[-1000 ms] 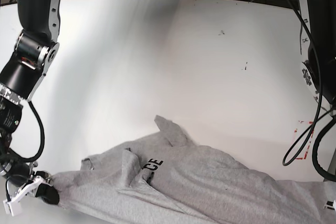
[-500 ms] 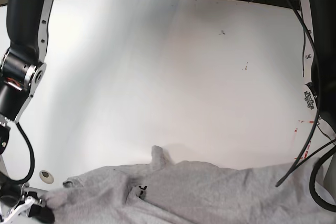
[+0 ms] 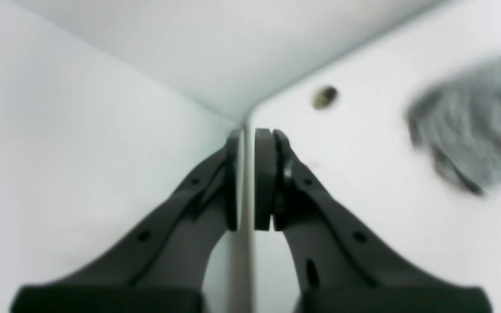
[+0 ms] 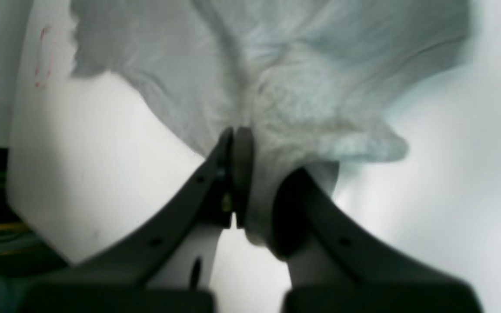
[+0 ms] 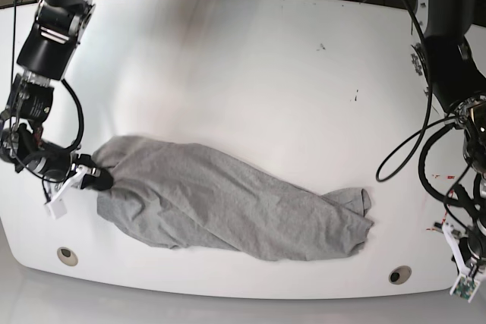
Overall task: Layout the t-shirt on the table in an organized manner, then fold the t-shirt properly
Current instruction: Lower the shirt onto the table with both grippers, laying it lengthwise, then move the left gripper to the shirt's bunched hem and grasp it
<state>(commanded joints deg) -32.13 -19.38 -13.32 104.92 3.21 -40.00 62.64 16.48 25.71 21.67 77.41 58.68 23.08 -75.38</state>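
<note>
The heather-grey t-shirt (image 5: pixel 228 202) lies bunched in a long wrinkled strip across the front half of the white table (image 5: pixel 266 73). At its left end my right gripper (image 5: pixel 95 180) is shut on the cloth. In the right wrist view that gripper (image 4: pixel 250 148) pinches a fold of the t-shirt (image 4: pixel 285 65), which spreads away from it. My left gripper (image 5: pixel 460 277) hangs by the table's front right corner, apart from the shirt. The left wrist view shows the left gripper (image 3: pixel 245 174) shut on nothing, with the t-shirt (image 3: pixel 472 134) a blurred patch far to the right.
Two round grey grommets (image 5: pixel 67 254) (image 5: pixel 399 274) sit near the front edge; one grommet (image 3: pixel 325 96) shows ahead of the left gripper. Red dashed marks (image 5: pixel 440 180) lie at the right edge. Small dark specks (image 5: pixel 320 47) dot the far side. Cables hang off both arms.
The shirt was stretched along the front edge between both arms. It now lies farther back, let go by the left gripper; the right gripper moved back still holding it.
</note>
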